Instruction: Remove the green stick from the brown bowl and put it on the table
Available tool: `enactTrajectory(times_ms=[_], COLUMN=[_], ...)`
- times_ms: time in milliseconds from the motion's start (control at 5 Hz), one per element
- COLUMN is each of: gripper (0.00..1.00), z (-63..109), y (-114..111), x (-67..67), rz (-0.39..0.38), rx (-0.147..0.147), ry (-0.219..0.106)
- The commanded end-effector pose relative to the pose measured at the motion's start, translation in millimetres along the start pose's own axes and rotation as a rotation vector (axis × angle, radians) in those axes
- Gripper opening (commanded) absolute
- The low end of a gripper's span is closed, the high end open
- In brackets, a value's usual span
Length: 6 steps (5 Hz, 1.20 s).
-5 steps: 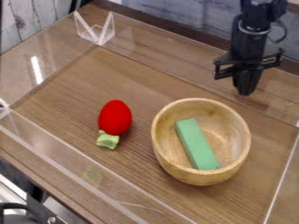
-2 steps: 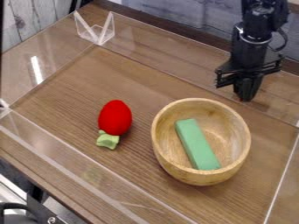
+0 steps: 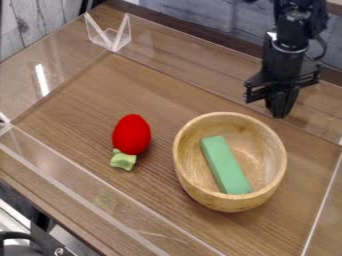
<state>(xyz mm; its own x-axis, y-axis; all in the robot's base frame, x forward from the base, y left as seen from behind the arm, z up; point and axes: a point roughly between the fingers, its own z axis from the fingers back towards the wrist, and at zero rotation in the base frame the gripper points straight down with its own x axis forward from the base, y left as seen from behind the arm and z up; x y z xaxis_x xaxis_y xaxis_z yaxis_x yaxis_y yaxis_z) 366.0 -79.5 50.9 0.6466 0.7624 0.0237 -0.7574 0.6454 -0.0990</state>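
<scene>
At one o'clock of the brown bowl (image 3: 231,160), your hand (image 3: 279,106) hovers, fingers together; approach step: open, then reach the green stick (image 3: 225,165).

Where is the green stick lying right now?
In the camera view, the green stick lies inside the brown bowl at lower right, right of the red strawberry toy.
</scene>
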Motion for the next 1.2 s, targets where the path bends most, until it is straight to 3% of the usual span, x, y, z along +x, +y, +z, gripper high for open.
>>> enactTrajectory(times_ms=[0, 200, 600, 800, 1000], gripper=[0.0, 0.0, 0.0, 0.0, 0.0], z=[41.6, 48.3, 46.7, 44.7, 59.1], y=[-11, -12, -13, -5, -2], x=[12.1, 17.3, 9.9, 13.5, 12.1], rz=[0.011, 0.02, -0.04, -0.004, -0.003], rx=[-0.096, -0.105, -0.122, -0.123, -0.135], ry=[-0.05, -0.057, -0.064, -0.079, -0.07])
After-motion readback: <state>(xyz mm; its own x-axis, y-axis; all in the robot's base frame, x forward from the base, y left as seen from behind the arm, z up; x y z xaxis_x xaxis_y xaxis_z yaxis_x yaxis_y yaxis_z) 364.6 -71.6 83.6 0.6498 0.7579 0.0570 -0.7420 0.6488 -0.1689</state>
